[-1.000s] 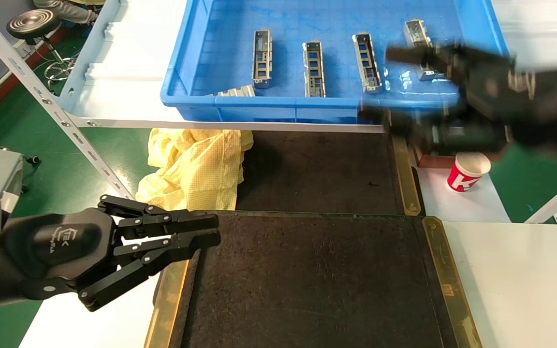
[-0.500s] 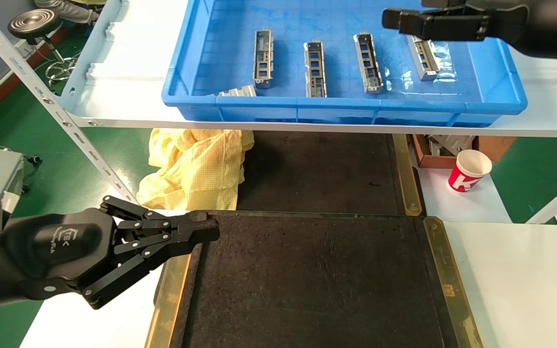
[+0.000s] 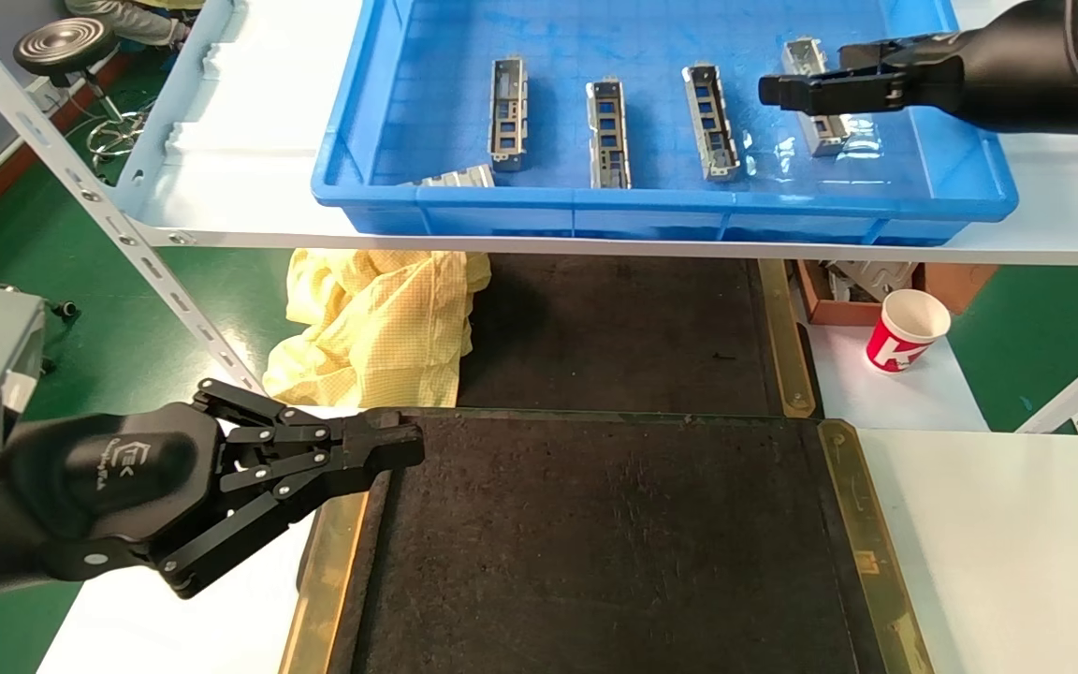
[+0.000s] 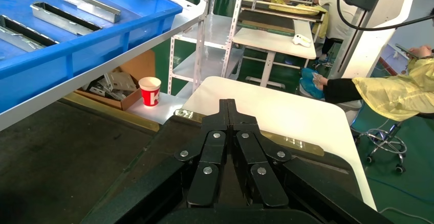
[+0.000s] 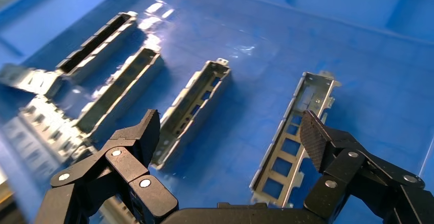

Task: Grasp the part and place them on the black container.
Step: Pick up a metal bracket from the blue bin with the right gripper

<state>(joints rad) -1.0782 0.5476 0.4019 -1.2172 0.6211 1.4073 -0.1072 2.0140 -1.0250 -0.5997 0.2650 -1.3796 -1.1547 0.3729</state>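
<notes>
Several silver-grey parts lie in a row in the blue bin (image 3: 651, 201) on the shelf. My right gripper (image 3: 779, 91) is open and empty, hovering over the rightmost part (image 3: 820, 131). In the right wrist view this part (image 5: 294, 137) lies below the open gripper (image 5: 230, 127), close to one finger (image 5: 313, 134), with another part (image 5: 192, 111) near the other finger. The black container (image 3: 614, 543) lies in front of me and holds no part. My left gripper (image 3: 403, 445) is shut and empty at its far-left corner; it also shows in the left wrist view (image 4: 227, 106).
A second black tray (image 3: 614, 328) lies under the shelf. A yellow cloth (image 3: 375, 323) is heaped left of it. A red and white paper cup (image 3: 907, 329) and a cardboard box (image 3: 838, 304) stand at the right. A slanted shelf post (image 3: 127, 239) runs at the left.
My right gripper has risen from the bin's front right wall and moved over the rightmost part. My left gripper's fingers have closed together; the left arm has stayed in place.
</notes>
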